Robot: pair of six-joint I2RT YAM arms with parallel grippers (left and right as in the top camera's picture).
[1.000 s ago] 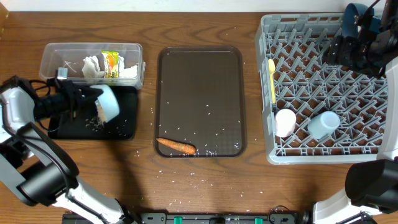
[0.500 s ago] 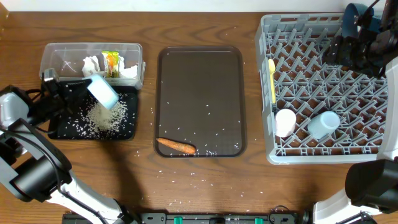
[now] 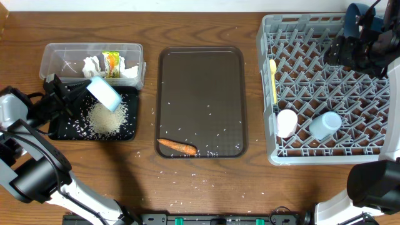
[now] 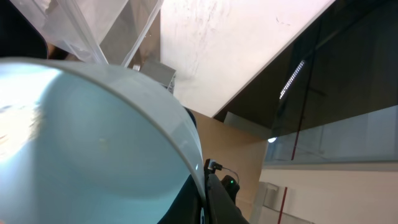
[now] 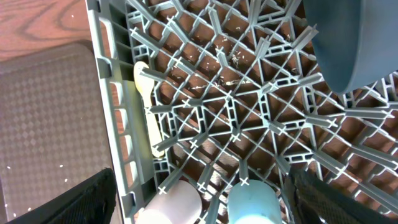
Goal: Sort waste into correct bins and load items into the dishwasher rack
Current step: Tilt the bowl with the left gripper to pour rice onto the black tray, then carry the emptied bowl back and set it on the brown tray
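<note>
Left pincer [image 3: 80, 92]: clenching pale blue white-lined bowl [image 3: 104, 92], holding it tilted over shallow black rectangular tray [image 3: 128, 134].
Right pincer [image 5: 208, 196]: hanging released.
Risk: loose white rice grains [image 3: 105, 119] likely bouncing onto brown wooden table [image 3: 206, 25].

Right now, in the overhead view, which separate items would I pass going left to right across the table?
pale blue bowl → carrot → yellow spoon → white-pink cup → light blue cup → dark blue plate
</note>
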